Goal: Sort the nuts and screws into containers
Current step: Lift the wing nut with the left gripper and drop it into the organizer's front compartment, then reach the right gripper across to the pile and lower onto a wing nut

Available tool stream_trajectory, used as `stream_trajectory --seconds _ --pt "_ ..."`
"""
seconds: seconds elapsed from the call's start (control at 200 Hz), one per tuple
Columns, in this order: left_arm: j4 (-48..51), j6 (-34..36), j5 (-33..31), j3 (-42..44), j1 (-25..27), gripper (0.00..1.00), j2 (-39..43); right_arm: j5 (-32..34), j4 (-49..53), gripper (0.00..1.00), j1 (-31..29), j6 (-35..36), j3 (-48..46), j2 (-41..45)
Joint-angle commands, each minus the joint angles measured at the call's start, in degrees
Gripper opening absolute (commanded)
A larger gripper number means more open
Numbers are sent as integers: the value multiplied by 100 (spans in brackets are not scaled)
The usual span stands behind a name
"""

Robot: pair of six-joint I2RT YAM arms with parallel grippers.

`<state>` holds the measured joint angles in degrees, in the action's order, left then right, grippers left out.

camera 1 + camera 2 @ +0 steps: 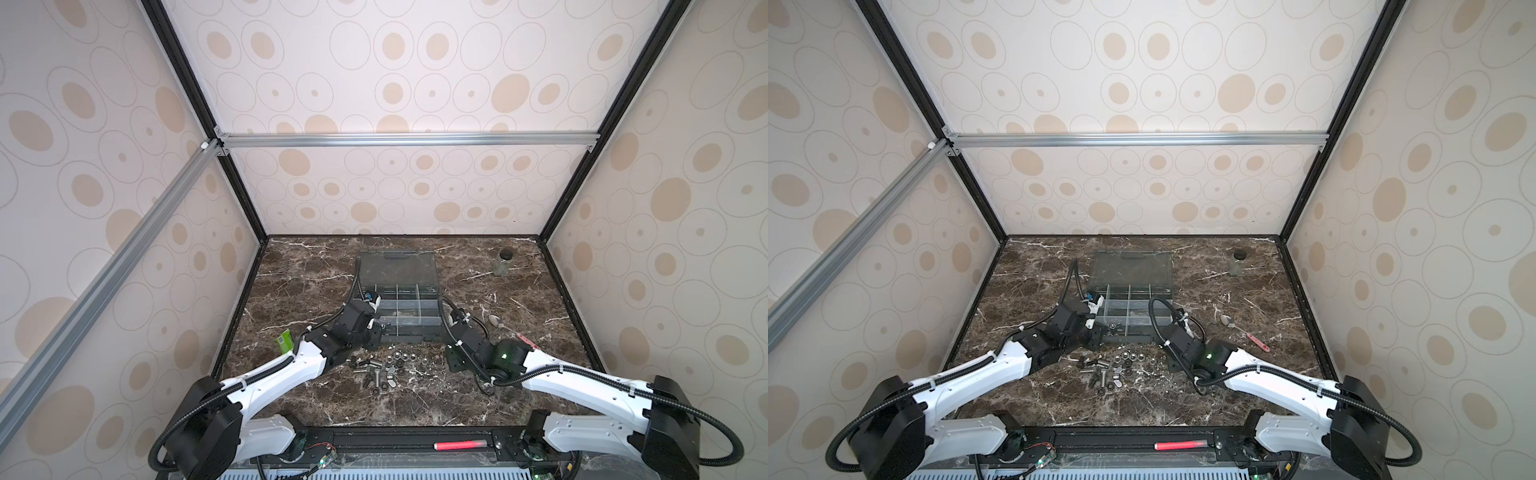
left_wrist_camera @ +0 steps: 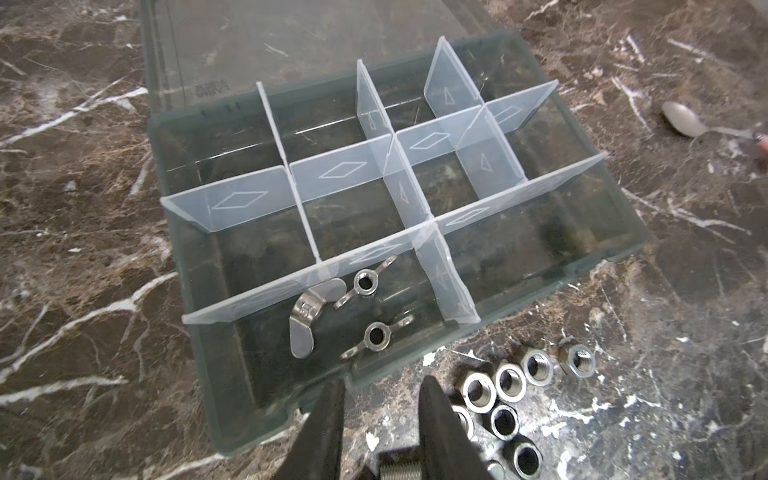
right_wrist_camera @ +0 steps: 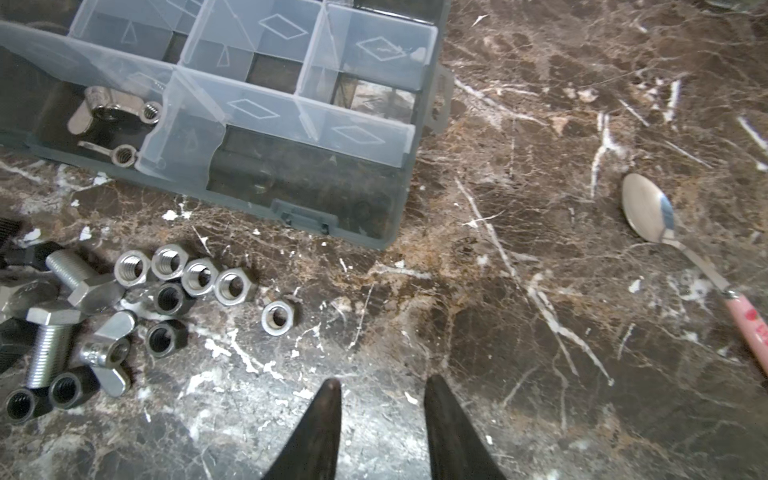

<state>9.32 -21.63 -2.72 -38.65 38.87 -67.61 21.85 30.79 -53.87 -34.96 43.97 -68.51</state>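
Left wrist view: three shiny wing nuts (image 2: 332, 309) lie in the grey box's (image 2: 208, 365) front-left compartment. Silver hex nuts (image 3: 199, 276) and threaded screws (image 3: 50, 347) sit heaped on the tabletop (image 3: 540, 332) just beside it. The left hand (image 2: 380, 384) and right hand (image 3: 380, 384) are both parted, empty.

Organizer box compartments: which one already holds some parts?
The wide front-row compartment nearest the left claw. It alone holds parts, three wing nuts; every other compartment in view looks empty.
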Motion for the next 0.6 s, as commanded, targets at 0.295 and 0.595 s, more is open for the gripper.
stream_trajectory --seconds 0.295,0.595 --pt "-80 -685 -307 626 -122 35 1177 -853 -361 35 -179 -66 490 -977" --pt "-55 -942 -377 871 -187 35 1459 -1212 -516 34 -866 -231 1021 -2005"
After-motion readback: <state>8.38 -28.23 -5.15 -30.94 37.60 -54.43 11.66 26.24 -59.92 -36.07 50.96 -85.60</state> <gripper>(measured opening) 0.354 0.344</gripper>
